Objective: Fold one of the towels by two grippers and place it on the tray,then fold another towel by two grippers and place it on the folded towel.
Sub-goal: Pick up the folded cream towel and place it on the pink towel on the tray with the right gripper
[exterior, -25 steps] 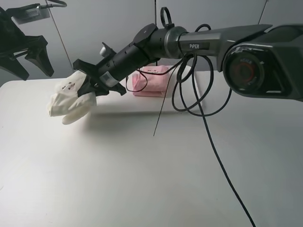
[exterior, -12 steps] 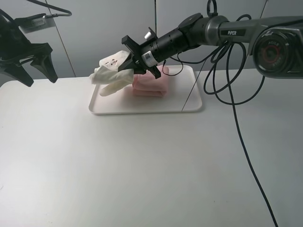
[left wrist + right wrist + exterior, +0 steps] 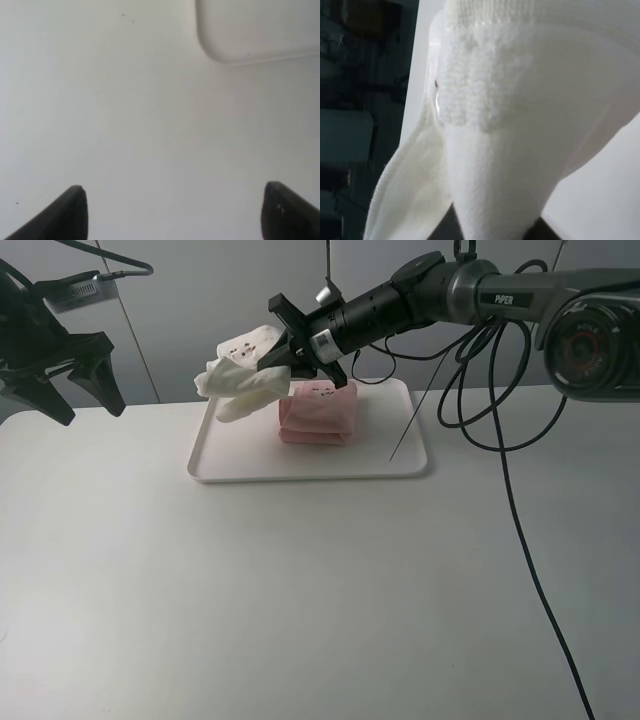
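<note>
Your right claw has just lifted the soft cream-white terry towel up over the flat white plastic tray, pinching it, upper middle. The folded pale pink towel waits there. Your left claw hangs spread, upper left.

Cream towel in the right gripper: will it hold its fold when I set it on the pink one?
Probably not neatly. The cream towel droops in loose lobes past the right gripper, so it looks floppy. It seems light, likely to slump on the pink towel. Terry pile should resist sliding.
</note>
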